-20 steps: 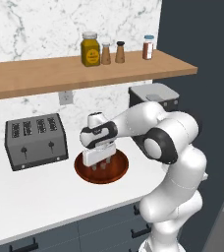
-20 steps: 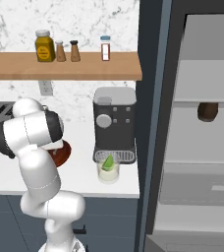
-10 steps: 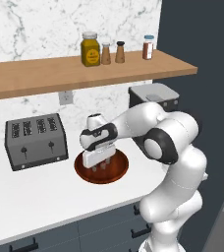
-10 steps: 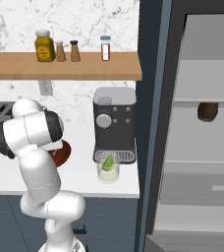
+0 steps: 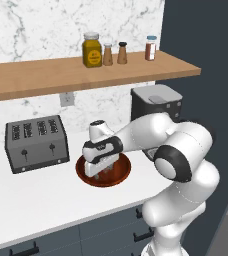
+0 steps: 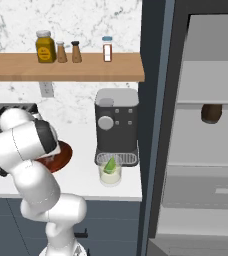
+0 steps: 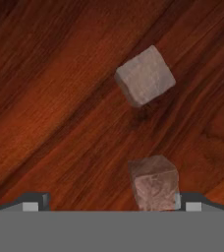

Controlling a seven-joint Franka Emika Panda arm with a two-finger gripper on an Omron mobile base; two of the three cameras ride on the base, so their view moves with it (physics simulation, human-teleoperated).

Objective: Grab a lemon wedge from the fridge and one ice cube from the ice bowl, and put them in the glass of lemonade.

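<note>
Your gripper (image 7: 109,203) is wide open and holds nothing. It points down into the ice bowl (image 5: 121,175), close to the wooden bottom. One ice cube (image 7: 154,183) sits between the fingertips, close to the right one. Another cube (image 7: 145,75) lies farther off. You can see the lemon wedge (image 6: 109,164) in the glass of lemonade (image 6: 110,173), in front of the coffee machine (image 6: 116,125), beside the open fridge (image 6: 206,130).

Lemon wedge (image 6: 110,164) in lemonade glass (image 6: 109,172); two ice cubes (image 7: 145,75) in reddish wooden ice bowl (image 5: 121,174).
</note>
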